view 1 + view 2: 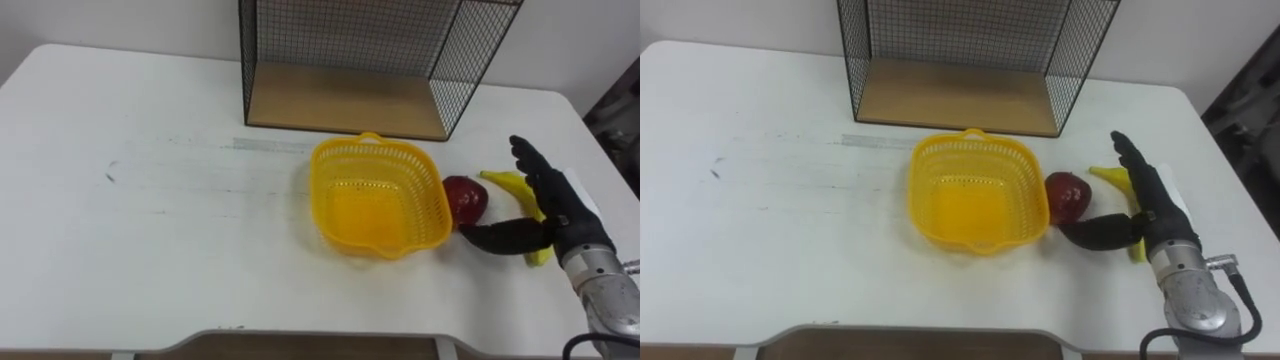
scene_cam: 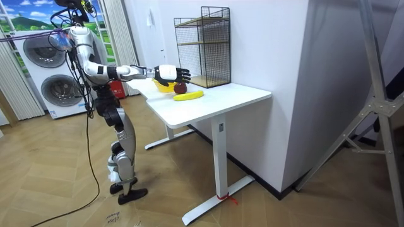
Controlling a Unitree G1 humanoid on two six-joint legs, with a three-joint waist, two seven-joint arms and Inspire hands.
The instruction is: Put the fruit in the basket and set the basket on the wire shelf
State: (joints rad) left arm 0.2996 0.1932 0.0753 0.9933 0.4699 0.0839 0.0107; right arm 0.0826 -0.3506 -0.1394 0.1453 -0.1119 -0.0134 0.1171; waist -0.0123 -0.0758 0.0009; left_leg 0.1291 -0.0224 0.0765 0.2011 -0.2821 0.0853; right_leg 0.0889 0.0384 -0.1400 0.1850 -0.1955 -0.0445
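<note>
Zero fruit in the basket (image 1: 436,205) so far. The apple (image 1: 466,198) sits just right of it and the banana (image 1: 512,184) a bit further right, both on the white bench (image 1: 150,200). The right hand (image 1: 550,205) is over the banana, fingers straight, thumb spread, holding nothing. The shelf (image 1: 340,100) is behind the basket, its bottom tier bare. Room has a wood floor (image 2: 189,189) and washers (image 2: 47,63).

A white tabletop (image 1: 150,220) with faint grey marks stands on a wooden floor (image 2: 57,183), with two stacked washing machines (image 2: 45,55) behind and a grey metal stand (image 2: 379,107) at the room view's right.
</note>
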